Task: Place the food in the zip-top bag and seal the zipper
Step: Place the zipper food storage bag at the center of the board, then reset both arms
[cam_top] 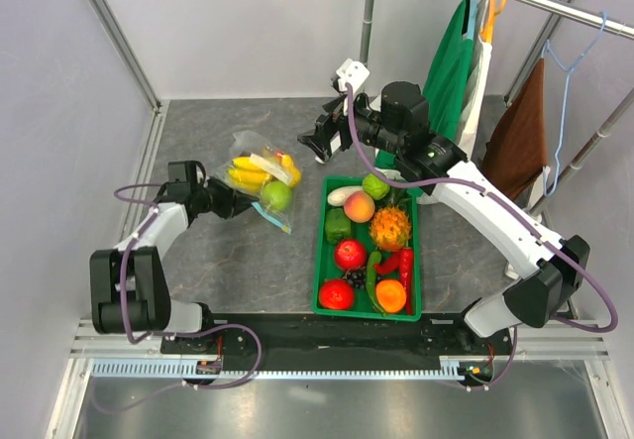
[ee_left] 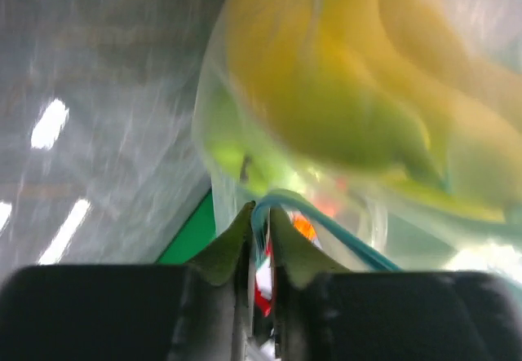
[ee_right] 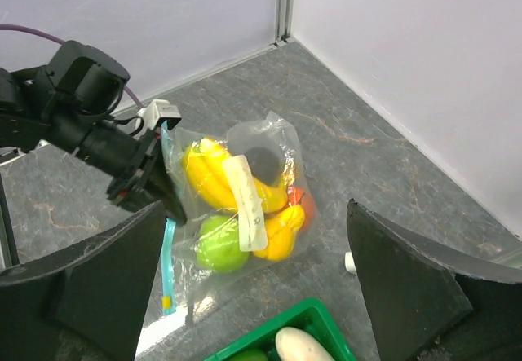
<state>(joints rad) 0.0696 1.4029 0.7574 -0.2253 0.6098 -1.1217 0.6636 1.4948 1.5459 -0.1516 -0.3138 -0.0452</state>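
The zip-top bag (cam_top: 263, 173) is held up over the grey table left of centre, holding a yellow banana bunch (cam_top: 248, 174), a green apple (cam_top: 276, 195) and yellow and orange pieces. My left gripper (cam_top: 236, 204) is shut on the bag's light-blue zipper (cam_top: 269, 217). In the left wrist view its fingers (ee_left: 236, 247) pinch the teal zipper (ee_left: 269, 206) below the bananas (ee_left: 326, 92). My right gripper (cam_top: 315, 142) is open and empty, hovering right of the bag. The right wrist view shows the bag (ee_right: 245, 194), the apple (ee_right: 218, 243), the zipper (ee_right: 167, 267) and my right gripper (ee_right: 255, 239) wide open above them.
A green crate (cam_top: 319, 271) right of the bag holds several more toy fruits and vegetables. A clothes rack with a green garment (cam_top: 451, 72) and a brown cloth (cam_top: 520, 132) stands at the back right. A small white object (ee_right: 349, 261) lies on the table near the bag.
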